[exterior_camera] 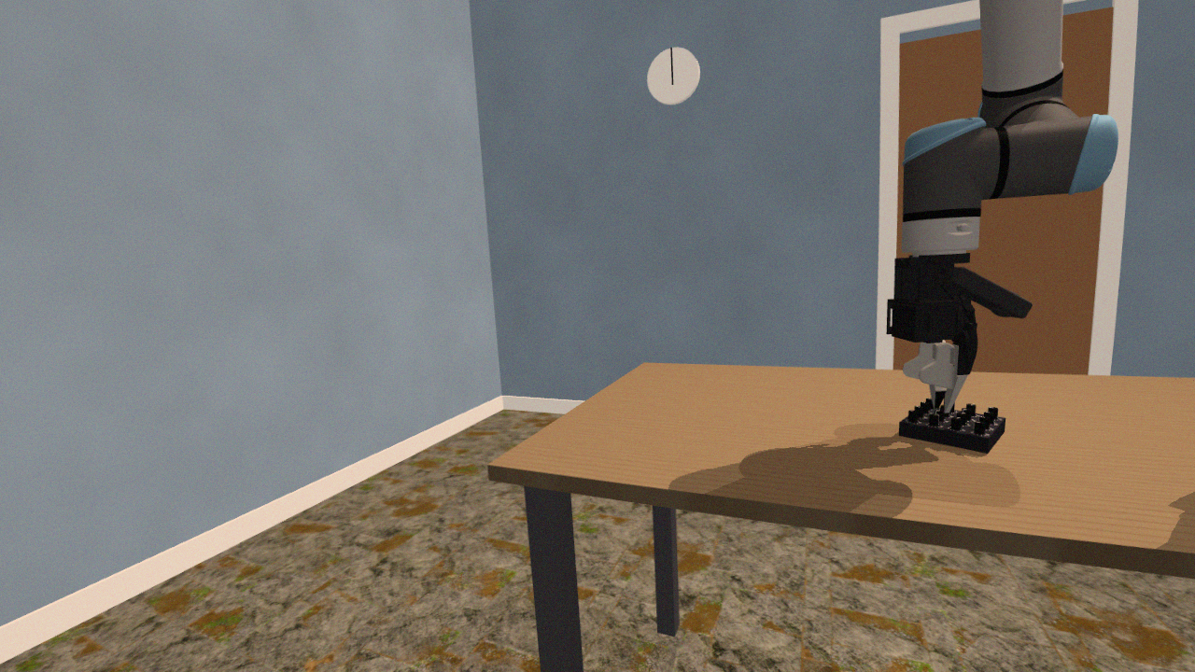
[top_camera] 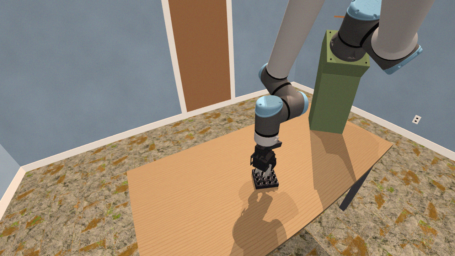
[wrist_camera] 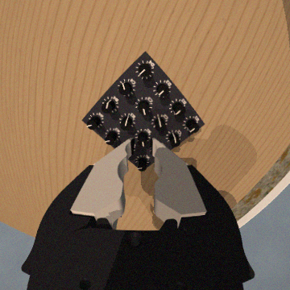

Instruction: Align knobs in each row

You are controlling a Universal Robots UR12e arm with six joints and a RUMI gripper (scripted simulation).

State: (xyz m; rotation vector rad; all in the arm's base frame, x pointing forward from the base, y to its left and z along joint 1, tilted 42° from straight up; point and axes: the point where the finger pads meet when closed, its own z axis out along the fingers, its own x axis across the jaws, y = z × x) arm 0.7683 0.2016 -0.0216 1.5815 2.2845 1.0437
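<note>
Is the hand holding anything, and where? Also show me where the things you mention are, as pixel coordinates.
Can't tell: the hand (top_camera: 263, 174) (exterior_camera: 944, 409) (wrist_camera: 142, 139) is down by a knob (wrist_camera: 142, 134) on the knob box (top_camera: 266, 186) (exterior_camera: 944, 438) (wrist_camera: 145, 89), but any grip on it isn't clear.

Blue walls (top_camera: 95, 63) (exterior_camera: 568, 208); brown door (top_camera: 202, 57) (exterior_camera: 1032, 284) (white-framed); round clock (exterior_camera: 673, 76).

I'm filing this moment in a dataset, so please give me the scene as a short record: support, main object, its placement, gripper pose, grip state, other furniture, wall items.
support: wooden table
main object: black knob box, knobs on its top face
placement: flat on the table; a corner points up the wrist view
gripper pose: gripper pointing down over the box
grip state: fingers slightly apart; any knob contact unclear
furniture: green pedestal under the arm
wall items: round clock; outlet
</note>
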